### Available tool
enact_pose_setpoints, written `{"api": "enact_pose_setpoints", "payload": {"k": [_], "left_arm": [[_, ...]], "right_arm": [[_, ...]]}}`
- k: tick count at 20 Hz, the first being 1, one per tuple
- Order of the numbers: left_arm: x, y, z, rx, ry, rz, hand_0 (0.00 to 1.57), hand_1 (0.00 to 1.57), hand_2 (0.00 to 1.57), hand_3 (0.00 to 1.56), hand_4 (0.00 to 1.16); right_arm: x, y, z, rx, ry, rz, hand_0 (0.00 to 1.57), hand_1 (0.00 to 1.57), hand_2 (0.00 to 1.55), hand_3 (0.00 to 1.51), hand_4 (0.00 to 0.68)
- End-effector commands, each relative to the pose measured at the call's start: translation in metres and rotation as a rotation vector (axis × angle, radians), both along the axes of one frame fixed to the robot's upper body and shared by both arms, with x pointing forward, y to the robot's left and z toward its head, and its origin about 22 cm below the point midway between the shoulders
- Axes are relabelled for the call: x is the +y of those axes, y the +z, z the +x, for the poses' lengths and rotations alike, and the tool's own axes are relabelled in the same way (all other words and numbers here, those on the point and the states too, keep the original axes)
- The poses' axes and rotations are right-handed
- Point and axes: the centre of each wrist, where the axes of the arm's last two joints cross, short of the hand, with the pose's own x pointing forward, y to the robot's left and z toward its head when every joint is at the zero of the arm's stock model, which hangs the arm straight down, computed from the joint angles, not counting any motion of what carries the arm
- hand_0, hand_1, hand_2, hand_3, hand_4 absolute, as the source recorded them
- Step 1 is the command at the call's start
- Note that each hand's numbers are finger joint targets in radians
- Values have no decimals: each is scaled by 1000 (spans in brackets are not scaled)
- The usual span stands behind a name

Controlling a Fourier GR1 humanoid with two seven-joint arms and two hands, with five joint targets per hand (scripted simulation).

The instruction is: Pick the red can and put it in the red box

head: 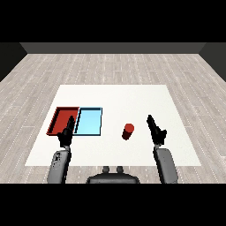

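red can (128, 131): it's standing upright on the white table (145, 99), out in the open, sitting between the light blue tray (89, 122) and the right hand (155, 129). Nothing is touching it.

right hand: it's hanging just to the right of the can with its fingers pointing straight up and forward, open and holding nothing. Looks like this one is doing the reach, since it's the near one.

left hand (66, 134): it's hovering over the near edge of the red tray (62, 116), fingers straight, also carrying nothing. It's kind of parked right where the can needs to end up.

red tray: it's lying at the far left, touching the blue tray along one side, and well apart from the can.

step in hand: probably the reach, so nothing is picked yet.

doing it well: the robot is likely better off coming at the can from the side, keeping the fingers open until the can sits between thumb and fingers, then curling round the middle of it so it isn't tipping.

watch out: the carry is crossing over the blue tray, so the can needs lifting above both rims, and the left hand is sitting in the drop spot.
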Motion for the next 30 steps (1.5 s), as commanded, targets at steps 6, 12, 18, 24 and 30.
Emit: {"api": "enact_pose_setpoints", "payload": {"k": [6,12,18,24,30], "left_arm": [[14,-10,-1,25,-36,-7,0,0,0,0,0],[-11,1,14,-330,-65,-101,0,0,0,0,0],[-11,4,-10,-354,-54,-87,0,0,0,0,0],[12,-7,6,-365,-77,-83,0,0,0,0,0],[4,18,12,-370,-54,-69,0,0,0,0,0]], "right_arm": [[-16,0,-49,29,-82,-8,0,0,0,0,0],[-6,-12,-48,-238,58,165,0,0,0,0,0],[-5,-6,-47,-252,64,143,0,0,0,0,0],[-15,-14,-47,-265,49,162,0,0,0,0,0],[5,-1,-24,-226,42,169,0,0,0,0,0]]}}
